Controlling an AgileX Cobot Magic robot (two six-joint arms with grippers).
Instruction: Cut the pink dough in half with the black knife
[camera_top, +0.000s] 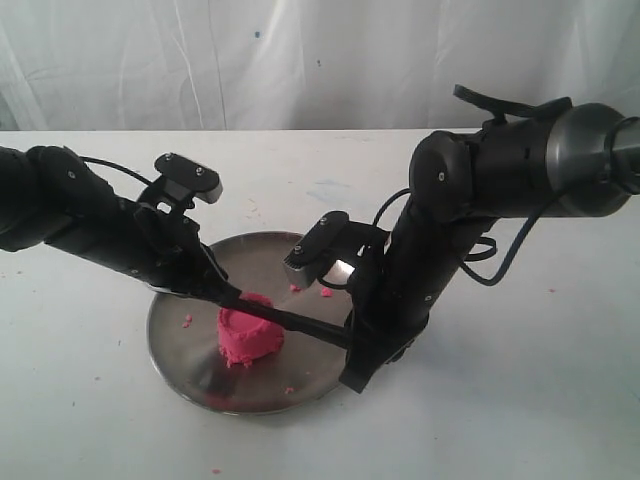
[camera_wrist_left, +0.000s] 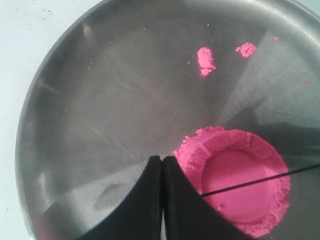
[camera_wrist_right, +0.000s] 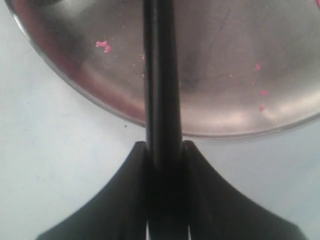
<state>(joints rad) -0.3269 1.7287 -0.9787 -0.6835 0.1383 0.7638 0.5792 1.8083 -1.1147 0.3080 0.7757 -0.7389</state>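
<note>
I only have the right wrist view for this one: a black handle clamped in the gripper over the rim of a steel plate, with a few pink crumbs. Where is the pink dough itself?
Observer: The exterior view shows the pink dough sitting on the plate, further along the blade from the right gripper.
Reviewer: Is the blade on it?
Observer: Yes. The black knife lies across the top of the dough; the left wrist view shows its edge as a thin dark line there.
Reviewer: Is it cut through?
Observer: No. In the left wrist view the dough is one round mound with no split showing.
</note>
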